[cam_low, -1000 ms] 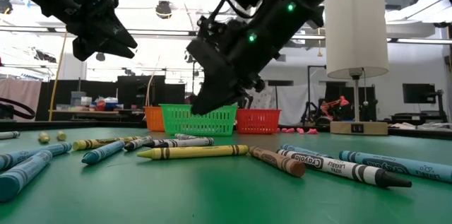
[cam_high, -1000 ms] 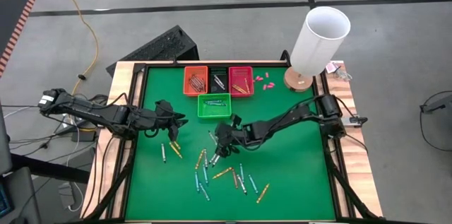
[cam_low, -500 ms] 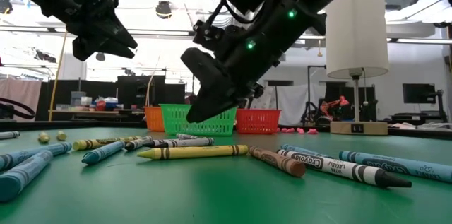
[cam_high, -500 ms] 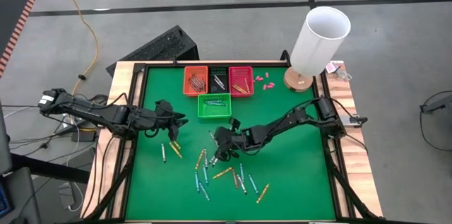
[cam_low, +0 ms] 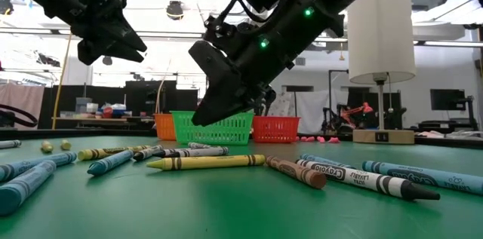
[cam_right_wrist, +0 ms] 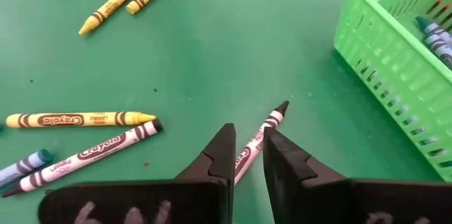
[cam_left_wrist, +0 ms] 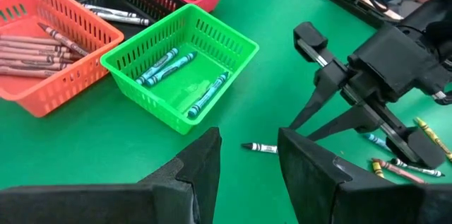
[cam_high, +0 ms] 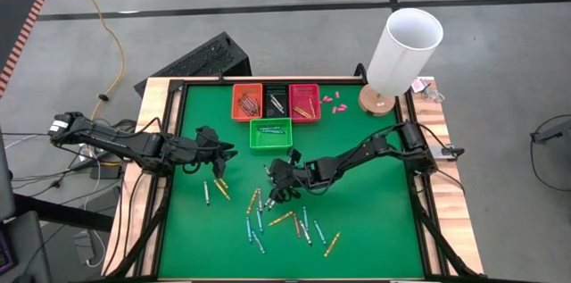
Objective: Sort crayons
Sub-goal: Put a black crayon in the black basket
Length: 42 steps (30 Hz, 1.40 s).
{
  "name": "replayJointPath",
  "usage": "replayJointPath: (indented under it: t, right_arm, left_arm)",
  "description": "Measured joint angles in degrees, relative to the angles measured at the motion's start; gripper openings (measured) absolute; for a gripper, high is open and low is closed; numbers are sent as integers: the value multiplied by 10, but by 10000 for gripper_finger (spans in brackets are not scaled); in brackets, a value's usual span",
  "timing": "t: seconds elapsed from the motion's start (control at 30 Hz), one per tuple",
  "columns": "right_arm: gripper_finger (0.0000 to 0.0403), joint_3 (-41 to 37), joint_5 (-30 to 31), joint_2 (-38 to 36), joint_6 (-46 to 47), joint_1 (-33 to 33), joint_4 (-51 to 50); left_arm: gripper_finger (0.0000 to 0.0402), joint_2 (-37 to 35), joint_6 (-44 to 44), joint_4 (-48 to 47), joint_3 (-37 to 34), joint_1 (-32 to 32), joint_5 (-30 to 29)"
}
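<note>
Several crayons lie loose on the green mat in the middle and near part of the table; more lie sorted in the baskets. My right gripper hangs just above the mat, tilted down toward the table's left, its fingers narrowly open. A white crayon with a black tip lies flat on the mat under and between them. I see no contact. My left gripper waits open, raised above the mat at the left, pointing toward the green basket.
An orange, a black and a red basket stand in a row at the far edge, the green one in front of them. A lamp stands at the far right, pink bits beside it. A wooden rim frames the mat.
My right gripper has edged toward the table's left and tipped a little toward level over the white crayon. Its finger gap looks unchanged. No crayon has moved.
</note>
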Motion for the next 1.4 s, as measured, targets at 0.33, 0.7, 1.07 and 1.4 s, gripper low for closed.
replayJointPath:
  t: [0.33, 0.7, 1.07, 1.4]
  right_arm:
    - [92, 0, 0, 0, -2, -3, 23]
    - [192, 0, 4, 0, 5, -4, 20]
    - [173, 0, 6, 1, 5, -4, -2]
    - [172, -1, 5, 30, 14, -4, 1]
  left_arm:
    - [131, 0, 0, 0, 0, 0, 0]
    - [131, 0, 0, 0, 0, 0, -1]
    - [131, 0, 0, 0, 0, 0, -2]
    - [131, 0, 1, 0, 0, 0, -2]
